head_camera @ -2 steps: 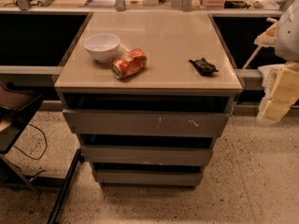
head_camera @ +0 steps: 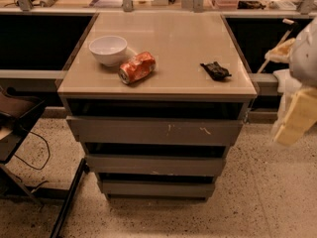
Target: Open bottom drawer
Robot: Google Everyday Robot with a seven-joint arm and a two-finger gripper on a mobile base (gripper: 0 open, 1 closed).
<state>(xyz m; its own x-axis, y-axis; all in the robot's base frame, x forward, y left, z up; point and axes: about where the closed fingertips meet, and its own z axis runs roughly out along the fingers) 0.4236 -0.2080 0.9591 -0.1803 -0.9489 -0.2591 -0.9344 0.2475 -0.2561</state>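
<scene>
Your hand hangs at the right edge of the view, beside the table and clear of the drawers. It is open. The bottom drawer is the lowest grey front, just above the floor, under the middle drawer and the scratched top drawer. On the table lie a white bowl, a crushed orange can and a small black object.

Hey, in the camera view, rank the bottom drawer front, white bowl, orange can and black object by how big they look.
Largest to smallest:
1. bottom drawer front, clearly the widest.
2. white bowl and orange can: too alike to rank.
3. black object, smallest.
The gripper hangs at the right edge of view.
</scene>
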